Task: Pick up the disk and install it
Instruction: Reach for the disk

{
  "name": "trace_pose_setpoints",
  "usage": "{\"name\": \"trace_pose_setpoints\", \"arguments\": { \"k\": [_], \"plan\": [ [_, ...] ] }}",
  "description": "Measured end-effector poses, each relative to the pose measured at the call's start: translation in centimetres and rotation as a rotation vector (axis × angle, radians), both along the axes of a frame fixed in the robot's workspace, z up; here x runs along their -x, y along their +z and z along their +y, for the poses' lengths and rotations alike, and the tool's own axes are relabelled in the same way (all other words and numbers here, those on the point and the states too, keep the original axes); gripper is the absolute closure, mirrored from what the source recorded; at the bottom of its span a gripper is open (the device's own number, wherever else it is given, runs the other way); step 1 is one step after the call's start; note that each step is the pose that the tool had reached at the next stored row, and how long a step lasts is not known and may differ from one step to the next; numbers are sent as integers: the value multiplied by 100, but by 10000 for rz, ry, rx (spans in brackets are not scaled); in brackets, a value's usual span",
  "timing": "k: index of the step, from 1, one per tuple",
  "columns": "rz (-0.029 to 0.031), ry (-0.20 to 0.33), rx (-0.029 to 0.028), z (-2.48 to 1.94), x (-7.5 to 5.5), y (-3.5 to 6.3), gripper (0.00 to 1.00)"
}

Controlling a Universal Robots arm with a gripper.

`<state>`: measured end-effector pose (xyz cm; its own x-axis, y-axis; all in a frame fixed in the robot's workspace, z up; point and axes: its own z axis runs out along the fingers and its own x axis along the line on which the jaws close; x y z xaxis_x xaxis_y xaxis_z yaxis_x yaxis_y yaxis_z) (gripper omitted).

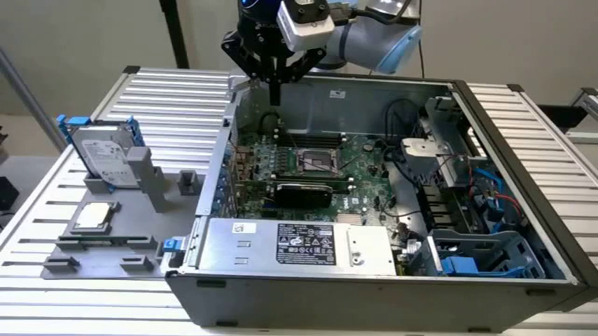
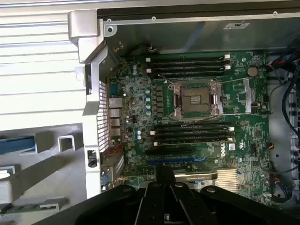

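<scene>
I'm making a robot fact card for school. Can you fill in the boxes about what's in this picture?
gripper: over the open computer case, fingers shut, holding nothing
disk: propped up in its blue frame on the grey holder, at the exterior view's left, untouched
motherboard: showing inside the case, below the gripper
task progress: disk not yet picked up

Bright, even light; soft shadows

Materials and finishes
The disk point(image 1: 105, 155): silver-grey metal, white paper label, glossy blue plastic frame; case point(image 1: 280, 302): matt grey sheet metal; bench point(image 1: 178, 98): ribbed bare metal.
</scene>
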<state>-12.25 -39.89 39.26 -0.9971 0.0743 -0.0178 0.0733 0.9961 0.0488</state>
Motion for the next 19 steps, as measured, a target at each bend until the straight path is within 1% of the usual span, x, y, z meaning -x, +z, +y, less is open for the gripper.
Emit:
{"name": "trace_pose_setpoints", "arguments": {
  "k": [3,13,19],
  "plan": [
    [1,0,0,0,95,0,100],
    [5,0,0,2,550,0,100],
    [14,-1,-1,17,821,0,100]
  ]
}}
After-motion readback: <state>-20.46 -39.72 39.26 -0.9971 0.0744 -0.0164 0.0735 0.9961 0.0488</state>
